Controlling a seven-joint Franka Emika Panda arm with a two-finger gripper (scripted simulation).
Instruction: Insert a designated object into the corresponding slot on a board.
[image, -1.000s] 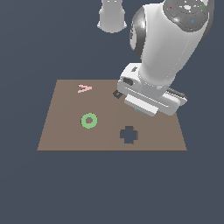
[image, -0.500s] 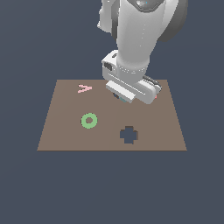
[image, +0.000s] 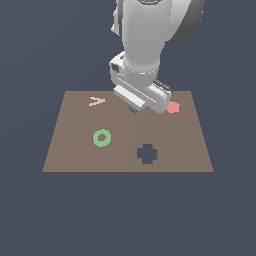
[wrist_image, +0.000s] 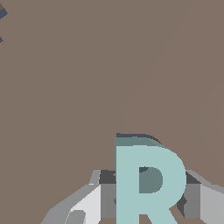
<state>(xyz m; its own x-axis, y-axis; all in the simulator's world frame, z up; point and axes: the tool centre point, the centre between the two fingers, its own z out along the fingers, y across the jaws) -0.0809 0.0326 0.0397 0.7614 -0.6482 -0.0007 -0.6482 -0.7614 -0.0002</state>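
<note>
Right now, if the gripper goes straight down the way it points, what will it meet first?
Probably the board at the R cutout. The gripper is shut on the teal R block, and the wrist view shows the R cutout's dark edge just beyond the block's top and through the hole of the R. How high the block sits above the board is unclear.

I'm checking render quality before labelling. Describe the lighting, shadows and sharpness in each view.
Exterior view: flat, even light, no glare; the board shows no cast shadow under the arm, and edges look soft. Wrist view: the R block fills the lower frame, crisp-edged and cropped at the picture's edge; a thin dark band lies just beyond its top, and the board is plain and untextured.
</note>
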